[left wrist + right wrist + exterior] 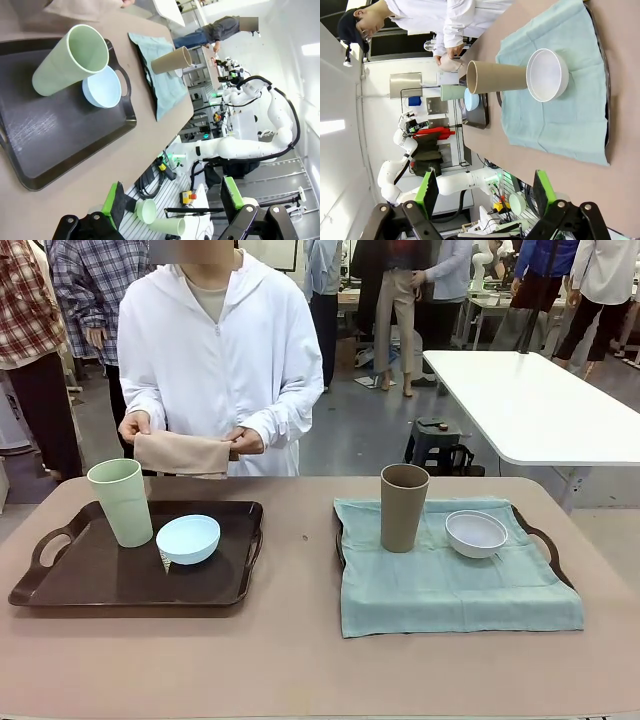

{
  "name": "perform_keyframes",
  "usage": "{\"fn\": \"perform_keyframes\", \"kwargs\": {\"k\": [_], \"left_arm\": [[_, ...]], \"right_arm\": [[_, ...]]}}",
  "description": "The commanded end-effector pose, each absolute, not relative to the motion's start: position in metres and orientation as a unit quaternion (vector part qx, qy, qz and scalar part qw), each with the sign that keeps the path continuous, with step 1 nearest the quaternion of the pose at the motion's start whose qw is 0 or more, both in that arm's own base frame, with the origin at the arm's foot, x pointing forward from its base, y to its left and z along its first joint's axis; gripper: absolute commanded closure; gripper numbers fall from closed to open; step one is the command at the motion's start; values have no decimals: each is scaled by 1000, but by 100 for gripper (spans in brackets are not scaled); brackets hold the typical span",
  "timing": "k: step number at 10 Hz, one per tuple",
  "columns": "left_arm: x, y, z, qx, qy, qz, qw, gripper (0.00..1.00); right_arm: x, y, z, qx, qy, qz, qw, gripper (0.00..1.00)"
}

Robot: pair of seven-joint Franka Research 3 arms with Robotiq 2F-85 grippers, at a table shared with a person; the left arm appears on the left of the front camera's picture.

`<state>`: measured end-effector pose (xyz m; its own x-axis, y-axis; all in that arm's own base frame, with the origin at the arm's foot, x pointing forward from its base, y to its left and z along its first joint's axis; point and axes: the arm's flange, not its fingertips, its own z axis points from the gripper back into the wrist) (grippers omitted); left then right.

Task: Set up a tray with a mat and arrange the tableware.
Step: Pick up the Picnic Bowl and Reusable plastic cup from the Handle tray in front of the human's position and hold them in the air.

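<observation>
Green cup (pixel 121 502): upright on bare tray (pixel 100 575), my left gripper (pixel 172 200) nearer. It and right gripper (pixel 485 189) gape empty.

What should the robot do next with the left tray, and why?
Probably the left hand, open and empty, should reach for the pale green cup to lift it off the dark tray: that tray has no mat under its cup and light blue bowl, while the person holds a folded beige cloth ready.
</observation>
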<state>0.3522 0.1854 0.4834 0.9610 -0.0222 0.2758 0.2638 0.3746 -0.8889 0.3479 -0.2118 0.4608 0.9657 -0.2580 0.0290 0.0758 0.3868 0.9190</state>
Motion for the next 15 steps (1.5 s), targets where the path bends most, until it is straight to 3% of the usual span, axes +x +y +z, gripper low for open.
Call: {"fn": "perform_keyframes", "kwargs": {"k": [1, 15], "left_arm": [[353, 187, 485, -554, -116, -87, 820, 0], [353, 187, 485, -554, -116, -87, 820, 0]], "right_arm": [[347, -212, 460, 551, -86, -98, 824, 1], [348, -212, 461, 544, -84, -101, 828, 1]]}}
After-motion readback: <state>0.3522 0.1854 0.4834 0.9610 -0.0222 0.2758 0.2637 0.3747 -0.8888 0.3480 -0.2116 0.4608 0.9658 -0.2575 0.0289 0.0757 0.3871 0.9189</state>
